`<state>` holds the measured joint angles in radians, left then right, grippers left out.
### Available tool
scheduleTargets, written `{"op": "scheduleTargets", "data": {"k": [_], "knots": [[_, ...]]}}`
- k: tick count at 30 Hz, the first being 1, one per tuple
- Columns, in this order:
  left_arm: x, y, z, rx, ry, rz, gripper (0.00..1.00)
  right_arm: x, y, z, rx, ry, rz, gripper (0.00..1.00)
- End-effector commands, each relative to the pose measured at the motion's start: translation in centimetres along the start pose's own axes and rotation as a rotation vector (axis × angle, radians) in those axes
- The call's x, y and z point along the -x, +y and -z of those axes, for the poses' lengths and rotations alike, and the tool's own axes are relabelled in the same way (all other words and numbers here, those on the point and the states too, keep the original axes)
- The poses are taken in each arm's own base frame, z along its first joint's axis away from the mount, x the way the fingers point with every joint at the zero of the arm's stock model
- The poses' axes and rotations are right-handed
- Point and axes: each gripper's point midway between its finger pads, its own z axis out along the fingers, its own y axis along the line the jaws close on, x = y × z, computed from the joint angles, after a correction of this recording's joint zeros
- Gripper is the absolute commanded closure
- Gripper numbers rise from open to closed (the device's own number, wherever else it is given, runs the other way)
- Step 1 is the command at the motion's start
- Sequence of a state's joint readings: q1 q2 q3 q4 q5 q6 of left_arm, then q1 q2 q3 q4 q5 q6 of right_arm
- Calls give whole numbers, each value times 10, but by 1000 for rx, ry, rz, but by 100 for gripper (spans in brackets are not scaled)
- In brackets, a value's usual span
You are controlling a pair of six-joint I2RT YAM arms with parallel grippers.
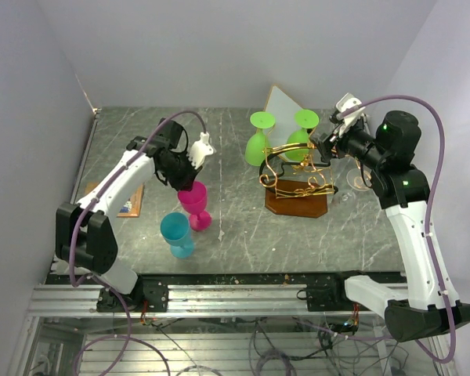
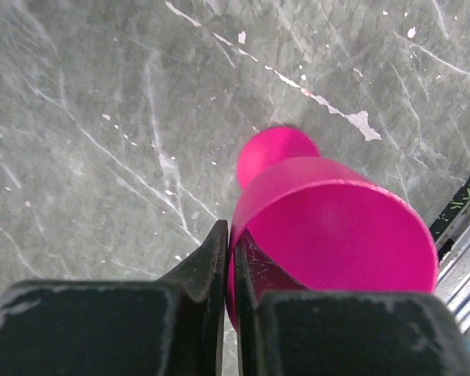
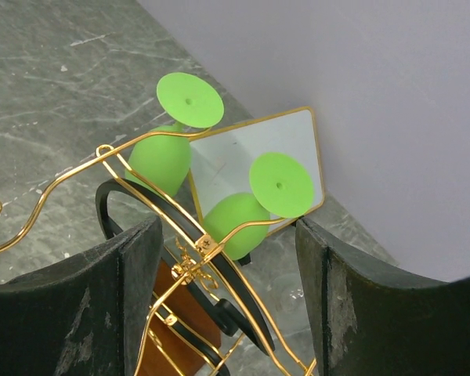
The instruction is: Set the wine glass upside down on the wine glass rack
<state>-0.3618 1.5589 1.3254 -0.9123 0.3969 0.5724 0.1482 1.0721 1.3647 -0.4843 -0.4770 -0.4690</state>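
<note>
Top external view: left tool (image 1: 187, 180) sits at the mouth of the pink glass (image 1: 193, 199), left of table (image 1: 243, 244) centre. The glass is mouth-up, foot toward the table and a bit tilted (can't tell if the foot touches). A blue glass (image 1: 177, 233) stands just beside it on the near side, mouth-up. A brown board (image 1: 131, 202) lies near the left edge, partly under the left arm.

Rack (image 1: 295, 171) stands right of centre on its dark wood base, well apart from the pink glass. A green glass (image 1: 258, 146) and a second green glass (image 1: 301, 137) hang on it upside down, feet up. A white gold-edged panel (image 1: 280, 102) leans on the back wall behind them. Right tool (image 1: 319, 150) is at the rack's right side, up by the scrollwork. A clear glass (image 1: 360, 178) stands right of the rack, partly hidden by the right arm.

Left wrist view: left tool (image 2: 229, 235) fingers (image 2: 213, 270) are pressed nearly together, pinching the pink glass (image 2: 329, 219) by its rim wall, one finger outside and one inside the bowl. The foot shows beyond the bowl, over grey table.

Right wrist view: right tool (image 3: 229, 227) is spread wide and grips nothing. Rack (image 3: 189, 265) wires run through the space between the fingers (no contact seen). Beyond are the green glass (image 3: 163, 160), the second green glass (image 3: 231, 219) and the panel (image 3: 235, 155).
</note>
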Motion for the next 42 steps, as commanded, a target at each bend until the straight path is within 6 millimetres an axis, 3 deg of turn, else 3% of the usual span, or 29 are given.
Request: {"op": "scheduleTargets", "data": {"k": [1,7,12,18,25,30,34,42], "knots": [[31,2,16,23,-92,-28,92,1,2,0,7,-6,18,32],[75,19,57,176,-247,-48,93,2,-8,4,-37,19,46,28],[112,23,114,301,-399,-46,93,1,-5,1,-11,30,22,21],[158,7,191,395,-673,-75,93,35,8,-11,90,-89,-150,24],[204,-16,248,320,-874,-10,93,57,30,-29,249,-160,-302,28],[234,-39,268,150,-991,76,93,77,55,-43,366,-198,-406,32],[247,-43,268,73,-1031,124,93,93,69,-51,474,-243,-535,34],[258,-40,258,33,-1041,151,93,87,82,-76,517,-213,-676,41]]}}
